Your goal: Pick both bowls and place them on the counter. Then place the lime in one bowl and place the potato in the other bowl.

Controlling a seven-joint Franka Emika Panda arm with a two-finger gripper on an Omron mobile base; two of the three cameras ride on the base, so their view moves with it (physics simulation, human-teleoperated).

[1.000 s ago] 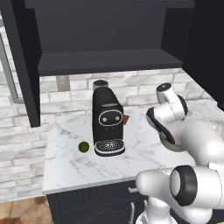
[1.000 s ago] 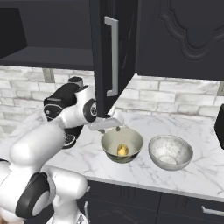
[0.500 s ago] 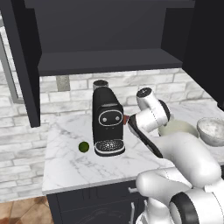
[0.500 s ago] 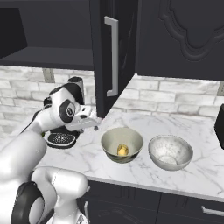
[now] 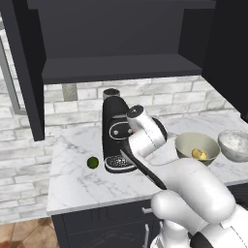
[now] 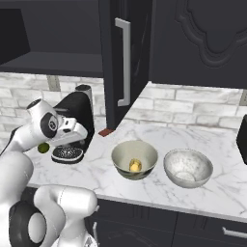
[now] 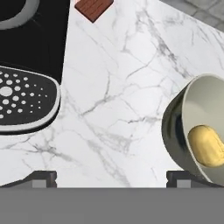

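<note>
Currently you see the olive-beige bowl (image 6: 134,159) standing upright on the surface (image 6: 159,140), a white marble slab with grey veins. It is round and deep, with a cream rim, a smooth pale inside and dark blotches on its outer wall. The potato (image 6: 135,165), a golden-yellow oval lump, lies in its bottom. Just beside it, further from the arm, stands the marbled bowl (image 6: 188,168): white-grey, glossy, similar in size, nothing inside. The two bowls are close but not touching.

The lime (image 5: 92,162), a small dark green ball, rests on the marble beside the black coffee machine (image 5: 114,133), on the far side from the bowls. The machine has a round perforated drip tray (image 7: 24,99).

Your claw (image 7: 111,178) hangs over bare marble between drip tray and olive-beige bowl. Its fingertips (image 7: 40,178) stand wide apart, nothing between them.
</note>
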